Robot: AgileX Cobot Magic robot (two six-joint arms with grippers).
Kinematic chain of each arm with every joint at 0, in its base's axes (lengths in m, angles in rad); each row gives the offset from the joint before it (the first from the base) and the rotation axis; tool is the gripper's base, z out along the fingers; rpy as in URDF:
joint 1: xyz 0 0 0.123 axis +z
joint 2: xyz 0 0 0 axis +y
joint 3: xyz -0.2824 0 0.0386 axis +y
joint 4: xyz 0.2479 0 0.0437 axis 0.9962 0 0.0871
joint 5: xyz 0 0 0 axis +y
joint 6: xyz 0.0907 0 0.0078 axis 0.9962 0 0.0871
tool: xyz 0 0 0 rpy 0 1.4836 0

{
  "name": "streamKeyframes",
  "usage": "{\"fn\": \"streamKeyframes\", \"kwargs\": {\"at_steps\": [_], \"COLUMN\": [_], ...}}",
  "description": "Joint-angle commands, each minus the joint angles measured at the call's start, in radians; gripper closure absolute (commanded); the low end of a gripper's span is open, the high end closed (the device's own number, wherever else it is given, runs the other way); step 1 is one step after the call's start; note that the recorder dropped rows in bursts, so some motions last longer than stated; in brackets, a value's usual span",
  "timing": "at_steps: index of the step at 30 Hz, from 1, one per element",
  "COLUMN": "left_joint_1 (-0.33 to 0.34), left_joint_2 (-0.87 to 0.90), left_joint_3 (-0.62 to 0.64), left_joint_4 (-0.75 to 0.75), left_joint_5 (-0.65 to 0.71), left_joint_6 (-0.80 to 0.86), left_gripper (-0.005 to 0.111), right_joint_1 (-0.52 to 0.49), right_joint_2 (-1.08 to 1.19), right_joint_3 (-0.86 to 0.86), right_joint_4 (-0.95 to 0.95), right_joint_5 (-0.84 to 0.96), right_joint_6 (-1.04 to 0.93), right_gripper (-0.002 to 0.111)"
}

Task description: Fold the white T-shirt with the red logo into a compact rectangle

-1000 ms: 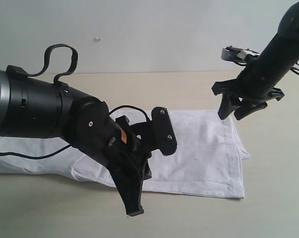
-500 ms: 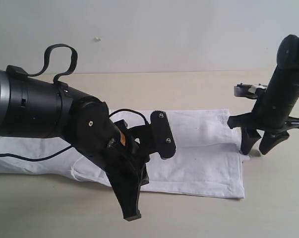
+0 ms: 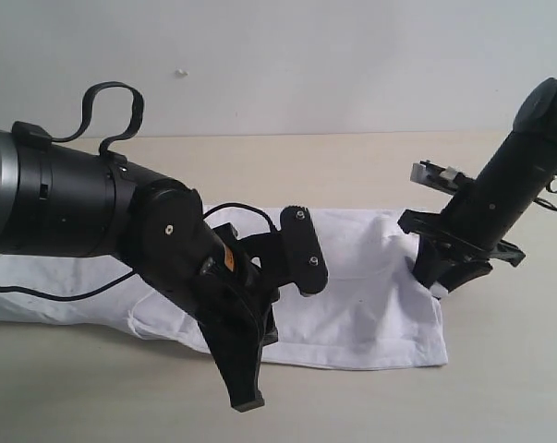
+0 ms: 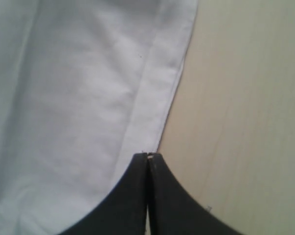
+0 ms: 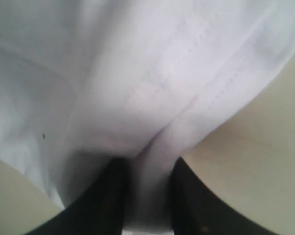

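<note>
White T-shirt (image 3: pixel 370 286) is lying flat across the table (image 3: pixel 352 157), with bare tabletop past its right and near edges. Right gripper (image 3: pixel 441 277) slants down onto the right edge, fabric pinched between its fingers. Left gripper (image 3: pixel 246 392), tips pressed together, points down by the near hem.

Closed end effector (image 4: pixel 148 157) tips hover over white T-shirt (image 4: pixel 79 98) hem on table (image 4: pixel 245 122).

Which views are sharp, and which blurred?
Exterior view: even light, no glare, wrinkled white cotton T-shirt sharp. Left wrist view: shirt hem fairly crisp, black left gripper slightly soft. Right wrist view: blurred, washed out, black right gripper pinching bunched fabric.
</note>
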Motion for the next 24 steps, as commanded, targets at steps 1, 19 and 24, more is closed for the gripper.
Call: {"fn": "streamKeyframes", "kwargs": {"at_steps": [1, 19, 24], "left_joint_1": [-0.004, -0.020, -0.107], "left_joint_2": [-0.006, -0.006, -0.006], "left_joint_3": [-0.005, -0.005, -0.005], "left_joint_4": [-0.011, -0.111, -0.238], "left_joint_5": [-0.001, 0.019, -0.021], "left_joint_6": [0.004, 0.091, 0.240], "left_gripper": [0.107, 0.107, 0.102], "right_joint_1": [0.000, 0.000, 0.000], "right_joint_2": [-0.094, -0.181, -0.181], "right_joint_3": [0.003, 0.003, 0.003], "right_joint_4": [0.033, 0.279, 0.354], "right_joint_5": [0.076, 0.074, 0.062], "right_joint_6": [-0.023, -0.129, -0.145], "right_gripper": [0.094, 0.070, 0.062]}}
